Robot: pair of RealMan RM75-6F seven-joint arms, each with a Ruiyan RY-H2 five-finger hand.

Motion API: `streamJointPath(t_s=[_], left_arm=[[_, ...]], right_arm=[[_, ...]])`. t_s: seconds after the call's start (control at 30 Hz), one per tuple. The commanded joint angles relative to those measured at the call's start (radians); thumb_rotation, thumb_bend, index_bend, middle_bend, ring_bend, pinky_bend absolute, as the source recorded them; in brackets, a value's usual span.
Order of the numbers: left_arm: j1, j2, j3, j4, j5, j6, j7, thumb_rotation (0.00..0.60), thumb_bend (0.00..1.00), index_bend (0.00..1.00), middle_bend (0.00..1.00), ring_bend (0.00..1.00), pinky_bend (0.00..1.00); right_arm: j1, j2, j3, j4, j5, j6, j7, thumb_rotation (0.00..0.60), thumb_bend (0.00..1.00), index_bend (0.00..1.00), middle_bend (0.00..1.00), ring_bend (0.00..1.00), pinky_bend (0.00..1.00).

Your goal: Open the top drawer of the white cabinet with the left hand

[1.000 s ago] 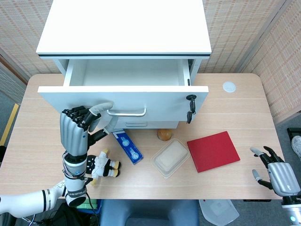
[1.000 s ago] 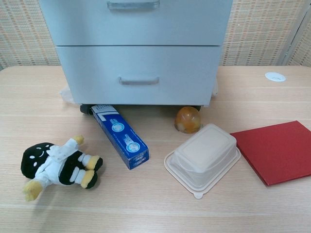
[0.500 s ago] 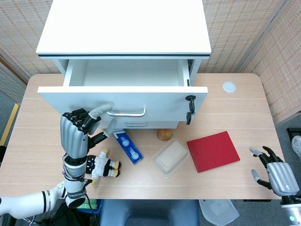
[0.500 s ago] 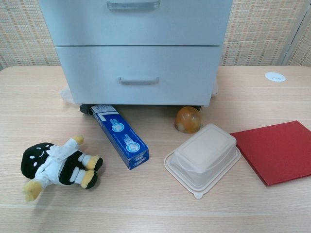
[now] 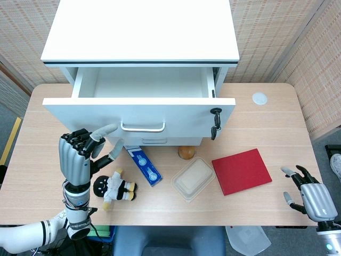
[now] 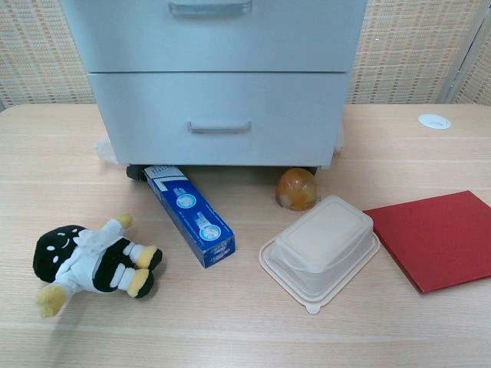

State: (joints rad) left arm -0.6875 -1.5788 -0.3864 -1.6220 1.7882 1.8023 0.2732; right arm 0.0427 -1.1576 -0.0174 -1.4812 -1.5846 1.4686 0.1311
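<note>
White top drawer [image 5: 138, 109] stands pulled out; left hand [image 5: 74, 154] apart below.

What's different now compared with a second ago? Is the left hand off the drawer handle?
The left hand has let go of the silver bar handle on the white cabinet's top drawer and drawn back toward the robot and to the left, fingers apart, holding nothing. The drawer stayed pulled out. The right hand, black-and-white plush doll, blue box and red book did not move.
</note>
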Motion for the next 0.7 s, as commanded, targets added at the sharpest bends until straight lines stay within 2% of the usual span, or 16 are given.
streamJointPath(t_s=[0.03, 0.4, 0.7], left_arm=[[0.019, 0.017, 0.006, -0.007, 0.003, 0.013, -0.01, 0.6, 0.3, 0.38, 1.0, 1.0, 1.0], [0.105, 0.094, 0.014, -0.004, 0.003, 0.081, -0.07, 0.6, 0.29, 0.41, 0.98, 1.0, 1.0], [0.175, 0.129, 0.01, 0.07, -0.036, 0.145, -0.155, 0.6, 0.3, 0.49, 0.92, 0.97, 1.0]], right_arm=[[0.001, 0.0, 0.001, -0.003, -0.002, 0.001, -0.002, 0.6, 0.33, 0.19, 0.32, 0.24, 0.32], [0.008, 0.002, 0.005, -0.018, -0.006, 0.001, -0.015, 0.6, 0.33, 0.19, 0.32, 0.24, 0.32], [0.01, 0.005, 0.008, -0.025, -0.004, 0.002, -0.019, 0.6, 0.33, 0.19, 0.32, 0.24, 0.32]])
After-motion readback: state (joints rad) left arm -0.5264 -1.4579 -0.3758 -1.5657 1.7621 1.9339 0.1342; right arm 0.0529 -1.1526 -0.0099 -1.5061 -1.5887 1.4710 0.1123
